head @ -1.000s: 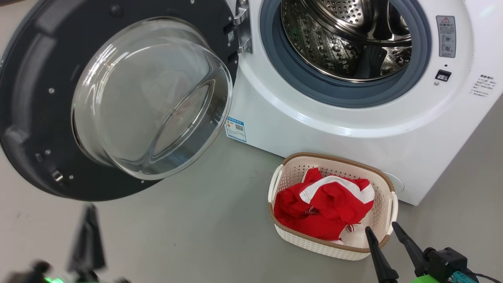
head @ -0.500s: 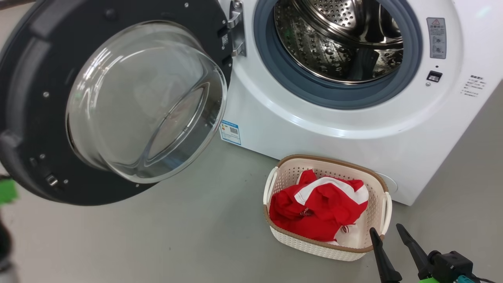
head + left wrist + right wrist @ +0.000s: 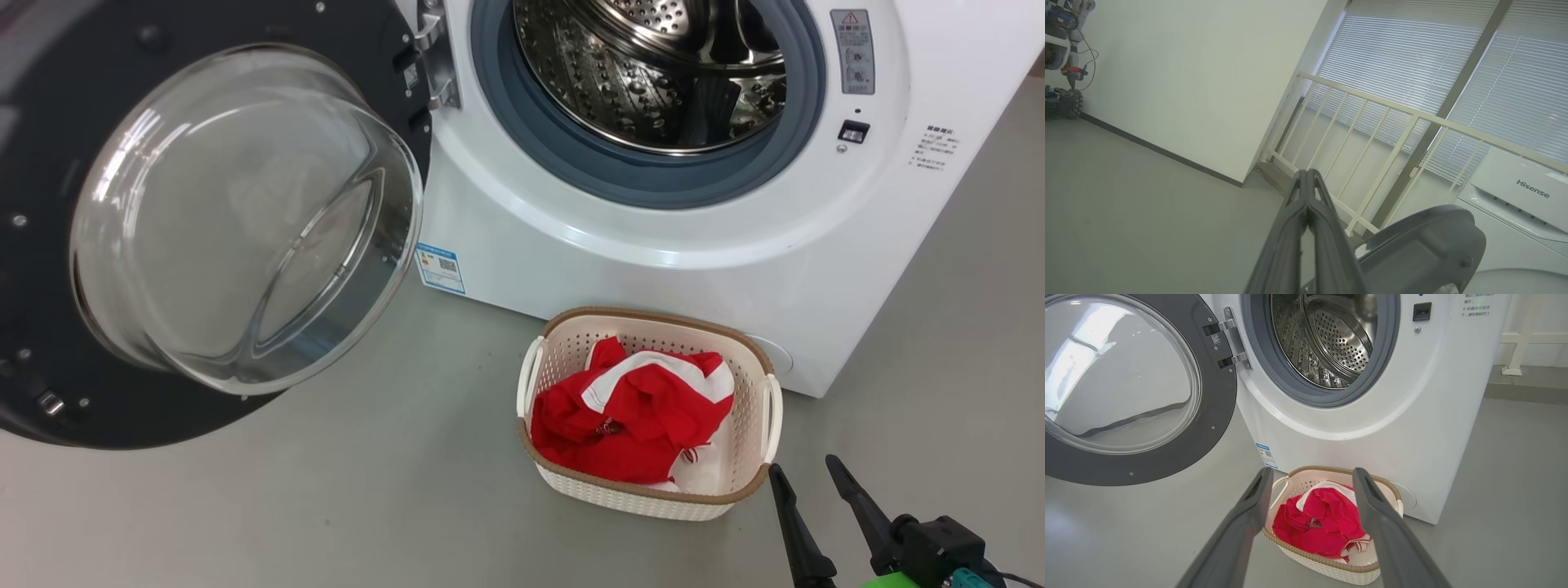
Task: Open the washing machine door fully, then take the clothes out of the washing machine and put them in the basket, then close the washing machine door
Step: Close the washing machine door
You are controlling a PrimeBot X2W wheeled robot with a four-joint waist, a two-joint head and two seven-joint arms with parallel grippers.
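Note:
The washing machine (image 3: 653,245) stands with its steel drum (image 3: 645,73) bare. The washing machine door (image 3: 237,220) is swung wide to the left on its hinge, with the glass bowl facing me; it shows the same way in the right wrist view (image 3: 1118,375). The basket (image 3: 653,314) sits on the floor against the machine's front and holds the red and white clothes (image 3: 629,416). My right gripper (image 3: 802,464) hangs open just right of the basket, its fingers framing the basket (image 3: 1331,569) and clothes (image 3: 1318,522). My left gripper (image 3: 1306,173) is shut on nothing, beside the door's dark outer edge (image 3: 1421,245).
Grey floor (image 3: 367,506) spreads left of the basket and under the door. In the left wrist view a white wall (image 3: 1188,73) with dark skirting meets a white railing (image 3: 1372,122) before window blinds. Some equipment (image 3: 1061,61) stands far off by the wall.
The head camera has turned, so the whole scene slid left and slightly up. The blurred left gripper at the lower left has left that view. The right gripper stays open by the basket.

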